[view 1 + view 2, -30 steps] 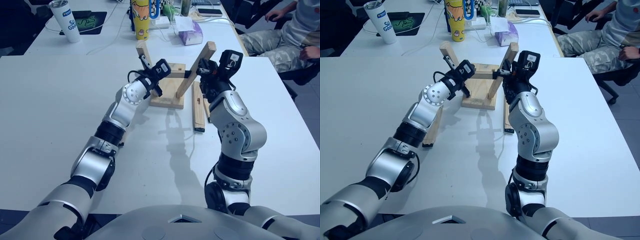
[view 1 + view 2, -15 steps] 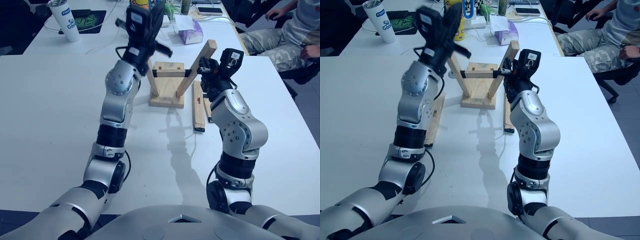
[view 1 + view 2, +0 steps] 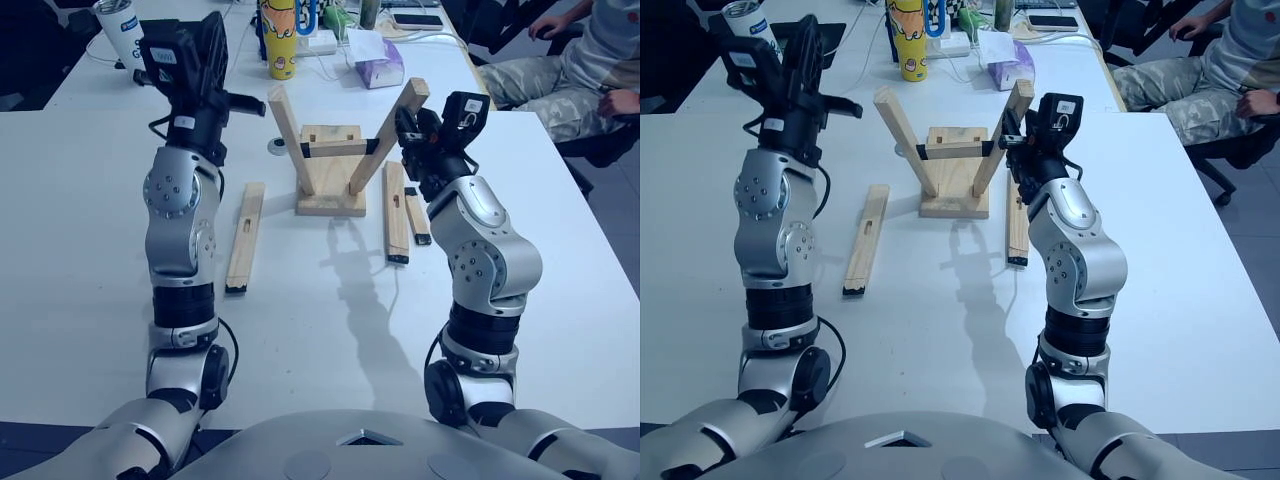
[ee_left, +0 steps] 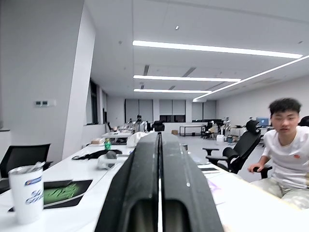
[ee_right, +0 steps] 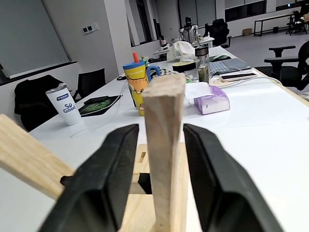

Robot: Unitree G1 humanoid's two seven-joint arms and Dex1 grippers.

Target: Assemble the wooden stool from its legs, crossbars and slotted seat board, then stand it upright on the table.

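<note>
**Half-built stool, upside down on a white table**

Showed a loose slotted leg (image 3: 245, 235) lying flat left of the stool, and a long bar (image 3: 397, 212) with a shorter piece (image 3: 414, 215) just beside it on the right. Caught a white tumbler (image 3: 120, 25), yellow cup (image 3: 281, 40) and tissue pack (image 3: 380, 72) on the desk behind. Took in a white table (image 3: 90, 250) in a strip-lit open office. Found the stool (image 3: 330, 195) near the far edge, seat board down, two legs splayed upward and joined by a crossbar (image 3: 335, 148). Had the right gripper (image 3: 403, 125) open round the right-hand leg (image 3: 378, 153). Had the left gripper (image 4: 160, 145) raised well clear, fingers pressed together, empty.
</note>
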